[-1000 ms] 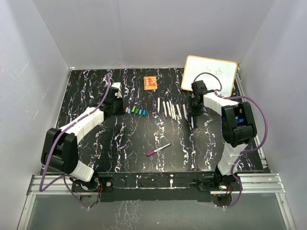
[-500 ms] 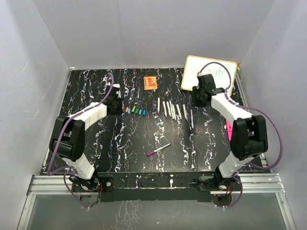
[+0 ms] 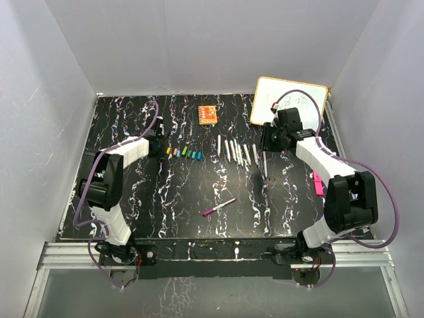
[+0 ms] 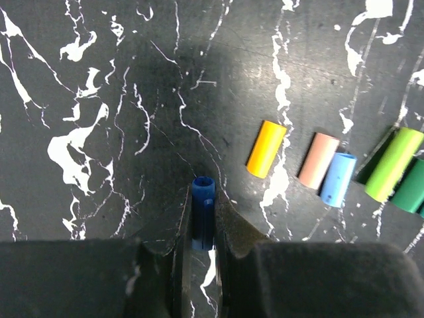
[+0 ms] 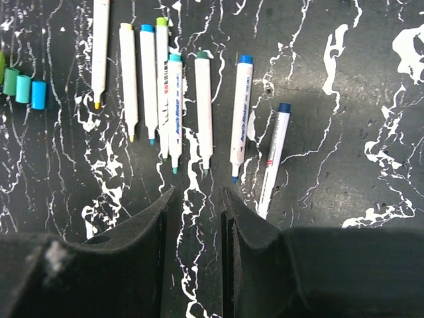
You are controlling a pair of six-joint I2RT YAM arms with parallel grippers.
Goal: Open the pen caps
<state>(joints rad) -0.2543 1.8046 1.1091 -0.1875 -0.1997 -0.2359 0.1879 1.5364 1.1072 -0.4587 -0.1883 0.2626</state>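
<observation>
Left claw [image 4: 203, 217] clamps a blue cap [image 4: 203, 191], other caps [image 4: 266, 148] to its right. Right claw [image 5: 193, 202] gapes, pens [image 5: 203, 109] just ahead.

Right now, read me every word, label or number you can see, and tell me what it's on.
No text is legible.
On the pens: blue barrel print, too blurred to read.
On the whiteboard: faint handwriting, too small to read.
On the orange block: pale marks, too small to read.
</observation>
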